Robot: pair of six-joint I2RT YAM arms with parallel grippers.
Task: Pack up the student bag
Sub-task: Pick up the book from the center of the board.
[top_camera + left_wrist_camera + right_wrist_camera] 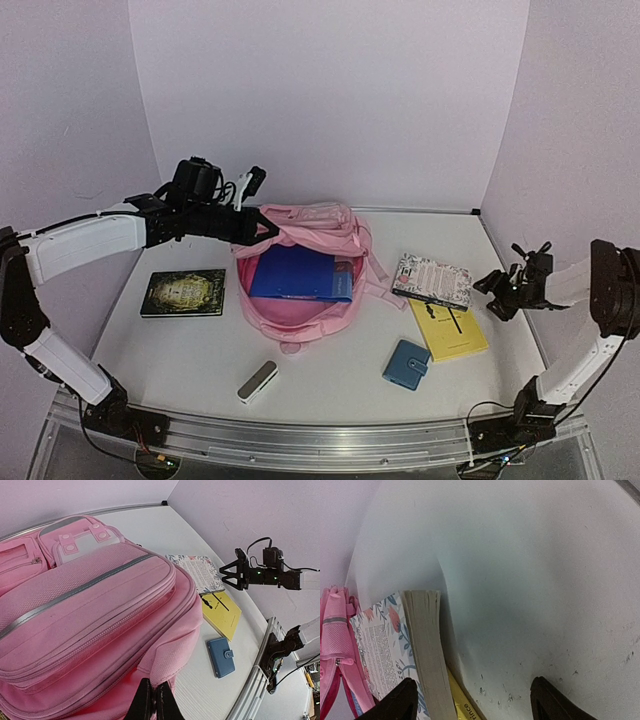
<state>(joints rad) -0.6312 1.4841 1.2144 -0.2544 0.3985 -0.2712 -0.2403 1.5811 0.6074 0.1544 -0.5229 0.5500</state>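
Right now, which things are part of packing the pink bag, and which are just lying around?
Job: pink bag, pinched by left pincer; blue folder inside; floral book near open right pincer.
Lying about: dark book, yellow notebook, blue wallet, small white thing.

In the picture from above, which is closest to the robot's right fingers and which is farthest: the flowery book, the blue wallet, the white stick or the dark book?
1. Flowery book, on the right side of the table.
2. Blue wallet, nearer the front, right of the middle.
3. White stick, at the front, left of the middle.
4. Dark book, far left.
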